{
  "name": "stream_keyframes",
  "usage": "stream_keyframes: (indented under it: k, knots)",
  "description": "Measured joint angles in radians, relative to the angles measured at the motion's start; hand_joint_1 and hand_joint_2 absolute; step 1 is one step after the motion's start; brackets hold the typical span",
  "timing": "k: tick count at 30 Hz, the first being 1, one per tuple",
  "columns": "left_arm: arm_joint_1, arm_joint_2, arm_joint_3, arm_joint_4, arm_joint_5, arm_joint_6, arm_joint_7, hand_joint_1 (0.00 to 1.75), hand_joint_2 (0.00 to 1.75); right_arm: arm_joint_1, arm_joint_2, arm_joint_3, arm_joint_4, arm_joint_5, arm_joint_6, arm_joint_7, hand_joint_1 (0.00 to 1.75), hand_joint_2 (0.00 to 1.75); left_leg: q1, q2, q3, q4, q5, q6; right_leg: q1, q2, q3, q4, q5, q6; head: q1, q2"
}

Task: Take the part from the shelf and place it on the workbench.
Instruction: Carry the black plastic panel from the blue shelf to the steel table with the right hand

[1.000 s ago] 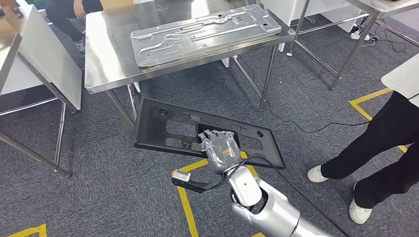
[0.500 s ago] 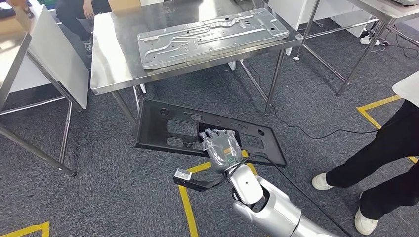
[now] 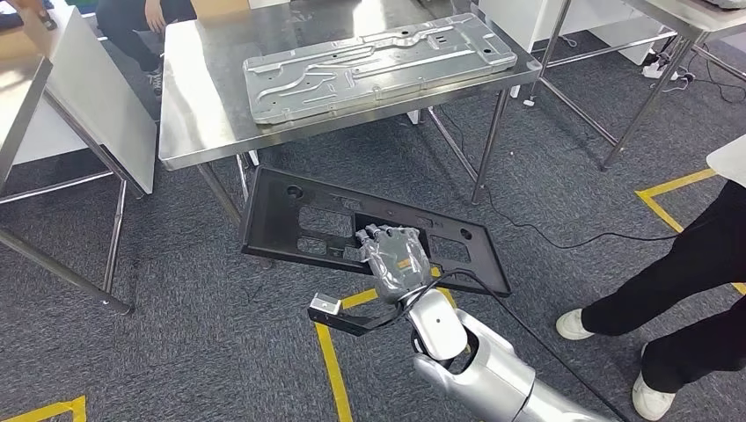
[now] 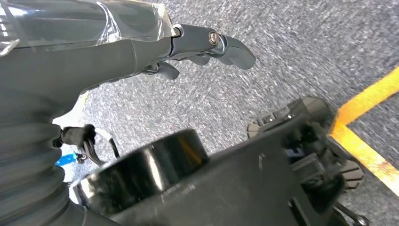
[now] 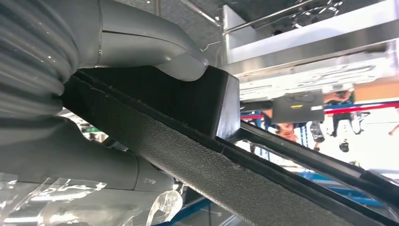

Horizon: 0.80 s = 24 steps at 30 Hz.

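My right hand (image 3: 396,261) grips the near long edge of a flat black plastic panel (image 3: 295,215) with several cut-outs. The panel hangs tilted above the carpet, its far edge close under the front of the steel workbench (image 3: 198,123). A stamped grey metal plate (image 3: 378,63) lies on that bench. In the right wrist view the thumb (image 5: 155,44) presses on the black panel (image 5: 197,160), with the bench's front edge and the grey plate beyond. My left hand (image 4: 117,52) hangs over the carpet holding nothing, its fingers (image 4: 221,44) loosely bent.
A person in black trousers and white shoes (image 3: 669,290) stands at the right. Yellow tape lines (image 3: 330,365) and a black cable (image 3: 563,239) cross the carpet. Another table (image 3: 79,114) stands at the left, a steel frame (image 3: 616,88) at the far right. Someone sits behind the bench (image 3: 132,18).
The whole view has shifted a little. My right hand has carried the black panel slightly up and closer to the bench's front edge. The person at the right has barely moved.
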Motion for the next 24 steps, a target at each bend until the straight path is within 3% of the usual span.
stream_keyframes:
  k: [2, 3, 6, 7, 8, 9, 11, 13, 16, 18, 21, 22, 23, 24]
  knots:
    - [0.002, 0.000, 0.000, 0.000, 0.000, 0.001, -0.001, 0.00, 1.75, -0.001, 0.001, 0.000, 0.000, 0.000, 0.000, 0.000, 1.75, 1.75, 0.005, -0.002, 0.015, -0.016, 0.007, 0.006, 0.000, -0.002, 0.001, 0.010, -0.010, 0.010, 0.000, 0.000]
    - [0.002, 0.000, 0.000, 0.000, 0.001, 0.001, -0.002, 0.00, 1.75, -0.003, 0.001, 0.000, 0.000, 0.000, 0.000, 0.000, 1.75, 1.75, 0.008, -0.003, 0.025, -0.025, 0.011, 0.010, 0.001, 0.000, -0.011, 0.041, -0.027, 0.013, 0.000, 0.000]
    - [0.001, 0.000, 0.000, 0.000, 0.004, -0.001, -0.005, 0.00, 1.75, -0.006, 0.000, 0.000, 0.000, -0.001, 0.016, -0.004, 1.75, 1.75, 0.009, -0.003, 0.036, -0.031, 0.011, 0.019, 0.004, 0.004, -0.105, 0.226, -0.108, 0.017, 0.000, 0.000]
    - [0.002, 0.000, 0.000, 0.000, 0.005, -0.003, -0.006, 0.00, 1.75, -0.006, -0.001, 0.001, 0.000, -0.001, 0.027, -0.006, 1.75, 1.75, 0.009, -0.004, 0.037, -0.031, 0.009, 0.019, 0.004, 0.004, -0.131, 0.268, -0.116, 0.019, 0.000, 0.000]
    - [0.003, 0.000, 0.000, 0.000, 0.007, -0.005, -0.007, 0.00, 1.75, -0.008, -0.001, 0.001, 0.000, -0.002, 0.041, -0.011, 1.75, 1.75, 0.009, -0.005, 0.038, -0.030, 0.007, 0.019, 0.003, 0.004, -0.141, 0.276, -0.106, 0.021, 0.000, 0.000]
    - [0.004, 0.000, 0.000, 0.000, 0.008, -0.007, -0.008, 0.00, 1.75, -0.013, -0.002, 0.003, 0.000, -0.007, 0.057, -0.017, 1.75, 1.75, 0.010, -0.007, 0.039, -0.028, 0.005, 0.017, 0.002, 0.004, -0.130, 0.242, -0.078, 0.023, 0.000, 0.000]
    - [0.004, 0.000, 0.001, 0.000, 0.009, -0.011, -0.012, 0.00, 1.75, -0.033, -0.002, 0.007, -0.001, -0.026, 0.096, -0.034, 1.75, 1.75, 0.010, -0.010, 0.040, -0.017, -0.006, 0.008, 0.000, 0.004, -0.068, 0.103, -0.007, 0.024, 0.000, 0.000]
    - [0.003, 0.000, 0.001, 0.000, 0.009, -0.014, -0.017, 0.00, 1.75, -0.056, -0.002, 0.012, -0.006, -0.043, 0.139, -0.049, 1.75, 1.75, 0.007, -0.012, 0.036, -0.003, -0.020, -0.002, 0.000, 0.006, -0.026, 0.014, 0.023, 0.017, 0.000, 0.000]
    - [0.004, 0.001, 0.002, 0.000, 0.010, -0.018, -0.021, 0.00, 1.75, -0.085, -0.004, 0.020, -0.017, -0.050, 0.186, -0.056, 1.75, 1.75, 0.008, -0.012, 0.033, 0.003, -0.028, -0.009, 0.004, 0.006, -0.024, 0.004, 0.021, -0.001, 0.000, 0.000]
    - [0.005, 0.001, 0.002, 0.000, 0.009, -0.020, -0.021, 0.00, 1.75, -0.103, -0.004, 0.026, -0.024, -0.050, 0.206, -0.060, 1.75, 1.75, 0.012, -0.009, 0.015, 0.045, -0.054, -0.019, 0.000, 0.005, -0.022, 0.003, 0.022, -0.012, 0.000, 0.000]
    - [0.005, 0.001, 0.002, 0.000, 0.009, -0.022, -0.022, 0.00, 1.75, -0.121, -0.005, 0.043, -0.030, -0.049, 0.237, -0.070, 1.75, 1.75, 0.021, -0.006, -0.079, 0.236, -0.137, -0.037, -0.002, 0.005, -0.020, 0.002, 0.020, -0.019, 0.000, 0.000]
    - [0.004, 0.001, 0.002, 0.000, 0.009, -0.023, -0.022, 0.00, 1.75, -0.123, -0.006, 0.051, -0.031, -0.048, 0.246, -0.074, 1.75, 1.75, 0.023, -0.006, -0.107, 0.287, -0.150, -0.040, -0.002, 0.005, -0.019, 0.003, 0.018, -0.020, 0.000, 0.000]
    - [0.003, 0.001, 0.003, 0.000, 0.008, -0.024, -0.023, 0.00, 1.75, -0.124, -0.006, 0.059, -0.032, -0.046, 0.253, -0.078, 1.75, 1.75, 0.024, -0.005, -0.121, 0.303, -0.144, -0.041, -0.001, 0.005, -0.018, 0.003, 0.017, -0.020, 0.000, 0.000]
    - [0.002, 0.001, 0.003, 0.000, 0.008, -0.025, -0.023, 0.00, 1.75, -0.124, -0.007, 0.067, -0.032, -0.044, 0.258, -0.082, 1.75, 1.75, 0.025, -0.005, -0.114, 0.278, -0.120, -0.040, -0.002, 0.005, -0.016, 0.003, 0.016, -0.019, 0.000, 0.000]
